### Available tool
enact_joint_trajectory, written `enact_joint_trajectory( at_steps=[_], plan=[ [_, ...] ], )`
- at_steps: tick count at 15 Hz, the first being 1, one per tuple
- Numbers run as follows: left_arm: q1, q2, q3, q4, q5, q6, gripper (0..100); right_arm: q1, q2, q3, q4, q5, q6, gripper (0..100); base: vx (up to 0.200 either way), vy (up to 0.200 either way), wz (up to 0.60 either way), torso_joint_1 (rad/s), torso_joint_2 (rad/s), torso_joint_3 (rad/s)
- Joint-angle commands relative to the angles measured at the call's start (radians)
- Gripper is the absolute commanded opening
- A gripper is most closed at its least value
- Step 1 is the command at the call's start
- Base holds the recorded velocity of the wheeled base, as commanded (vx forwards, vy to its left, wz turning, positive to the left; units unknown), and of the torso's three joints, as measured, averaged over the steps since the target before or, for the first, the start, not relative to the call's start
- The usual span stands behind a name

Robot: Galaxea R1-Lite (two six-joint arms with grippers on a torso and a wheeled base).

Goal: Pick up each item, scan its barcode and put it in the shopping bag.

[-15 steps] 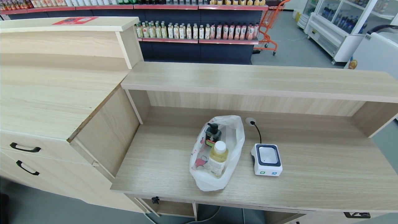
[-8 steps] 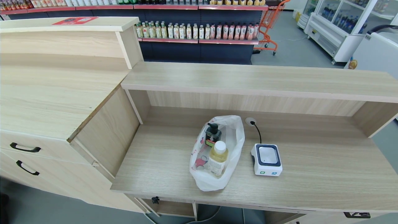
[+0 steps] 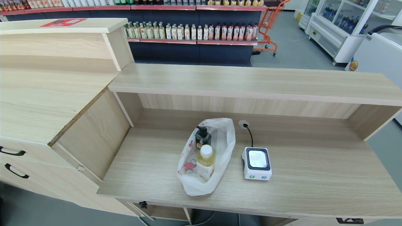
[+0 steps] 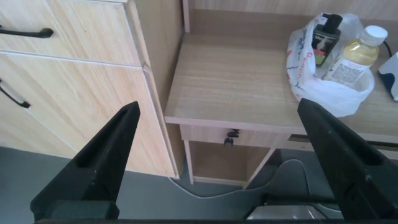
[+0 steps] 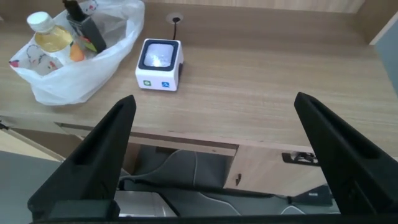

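Pale wood-grain counter (image 3: 314, 175) runs below a raised ledge, with shop shelves (image 3: 194, 31) of bottles in the room behind. Near the middle of the counter sits the white shopping bag (image 3: 227, 144), its mouth open upward. It holds 2 items: a yellow drink bottle (image 3: 205, 161) with a white cap at the near side, and a dark pump bottle (image 3: 202, 139) just behind it, both standing. Just beside the bag, on the robot's right and not touching it, stands the white barcode scanner (image 3: 257, 163) with its window facing up. Its black cable (image 3: 250, 136) runs back to a round hole in the counter.

The left gripper (image 4: 217, 106) hangs high, out in front of the counter's near left corner, close to the drawer cabinet (image 4: 74, 93). Its 2 dark fingers (image 4: 102, 162) are spread wide with nothing between them. The right gripper (image 5: 214, 98) hangs off the counter's near edge, in front of the scanner, and its fingers (image 5: 336, 149) are likewise wide apart and hold nothing. Both grippers are well apart from the bag.
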State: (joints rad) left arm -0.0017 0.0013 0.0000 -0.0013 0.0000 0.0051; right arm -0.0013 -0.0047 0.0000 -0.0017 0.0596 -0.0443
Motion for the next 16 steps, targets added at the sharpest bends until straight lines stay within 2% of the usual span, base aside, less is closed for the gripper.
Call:
enact_joint_trajectory(
  at_steps=[1, 5, 12, 15, 16],
  plan=[
    [0.000, 0.000, 0.000, 0.000, 0.000, -0.001, 100, 0.000, 0.005, 0.000, 0.000, 0.000, 0.000, 100, 0.000, -0.200, 0.00, 0.007, 0.00, 0.002],
    [0.000, 0.000, 0.000, 0.000, 0.000, -0.005, 100, 0.000, 0.005, 0.000, 0.000, 0.000, 0.000, 100, 0.000, -0.200, 0.00, 0.002, 0.00, 0.001],
    [0.000, 0.000, 0.000, 0.000, 0.000, -0.001, 100, 0.000, 0.005, 0.000, 0.000, 0.000, 0.000, 100, 0.000, 0.000, 0.00, 0.000, 0.00, 0.000],
    [0.000, 0.000, 0.000, 0.000, 0.000, 0.001, 100, 0.000, 0.005, 0.000, 0.000, 0.000, 0.000, 100, 0.200, 0.000, 0.00, -0.004, 0.00, 0.001],
    [0.000, 0.000, 0.000, 0.000, 0.000, -0.001, 100, 0.000, 0.005, 0.000, 0.000, 0.000, 0.000, 100, 0.000, 0.000, 0.00, 0.000, 0.00, 0.000]
  ],
)
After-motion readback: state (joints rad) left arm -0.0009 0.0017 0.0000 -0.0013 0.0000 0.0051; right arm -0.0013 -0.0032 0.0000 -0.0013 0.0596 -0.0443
